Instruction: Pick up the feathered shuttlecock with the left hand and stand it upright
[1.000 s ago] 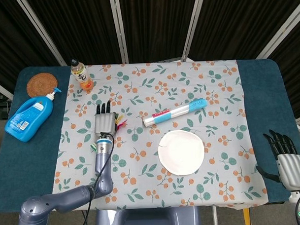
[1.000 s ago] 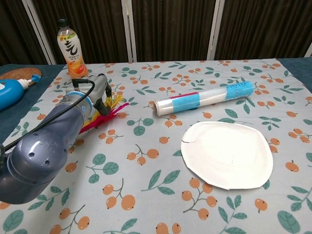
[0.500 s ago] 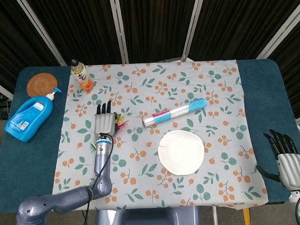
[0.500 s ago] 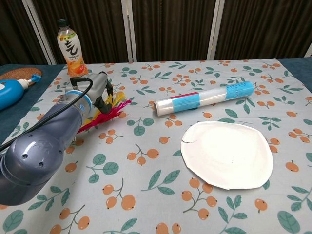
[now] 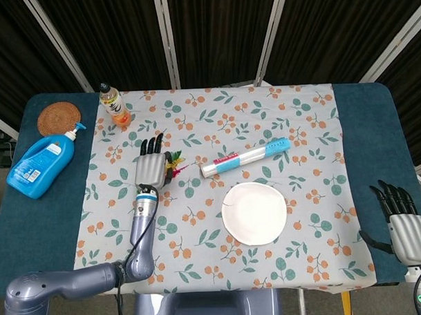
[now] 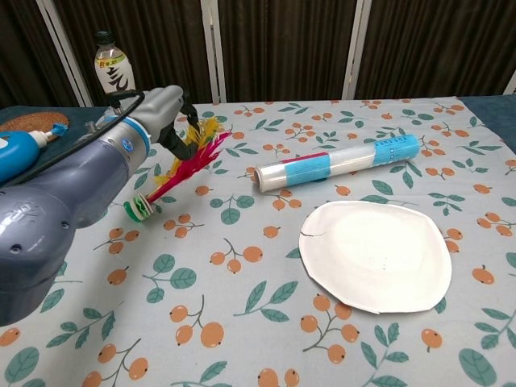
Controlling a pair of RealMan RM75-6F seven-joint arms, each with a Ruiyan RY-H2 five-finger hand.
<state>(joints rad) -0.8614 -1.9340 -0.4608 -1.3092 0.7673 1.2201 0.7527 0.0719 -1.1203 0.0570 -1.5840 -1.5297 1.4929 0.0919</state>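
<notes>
The feathered shuttlecock point(image 6: 192, 157) has red and yellow feathers and a green and white base. My left hand point(image 6: 164, 109) grips it by the feathers and holds it tilted, base down to the left and just above the cloth, feathers pointing up to the right. From the head view the left hand point(image 5: 151, 167) covers most of it, and only the feathers of the shuttlecock point(image 5: 175, 163) stick out on its right. My right hand point(image 5: 402, 224) rests with fingers apart at the table's right edge, holding nothing.
An orange drink bottle point(image 6: 113, 68) stands behind the left hand. A blue detergent bottle point(image 5: 40, 160) and a woven coaster point(image 5: 57, 118) lie at the far left. A clear roll with blue ends point(image 6: 334, 164) and a white paper plate point(image 6: 375, 254) lie to the right.
The left hand has risen off the cloth and shifted slightly right, lifting the shuttlecock with it. The right hand has not moved.
</notes>
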